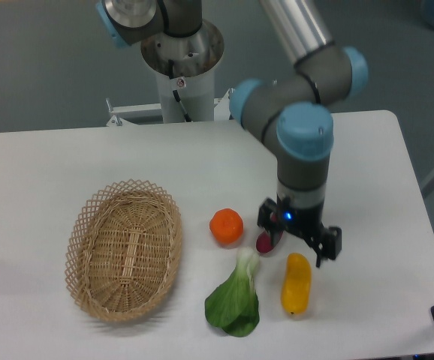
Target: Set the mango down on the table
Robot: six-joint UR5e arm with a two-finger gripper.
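Observation:
The mango (296, 284), a smooth yellow-orange fruit, lies on the white table (44, 172) near the front edge, right of the leafy green. My gripper (299, 238) hangs above the mango's far end, clear of it, with its fingers spread open and nothing between them. A small purple vegetable (265, 241) is partly hidden behind the gripper's left finger.
A round orange (226, 226) sits left of the gripper. A green leafy vegetable (235, 300) lies beside the mango. An oval wicker basket (124, 248) stands on the left. The robot's base column (181, 67) rises behind the table's far edge.

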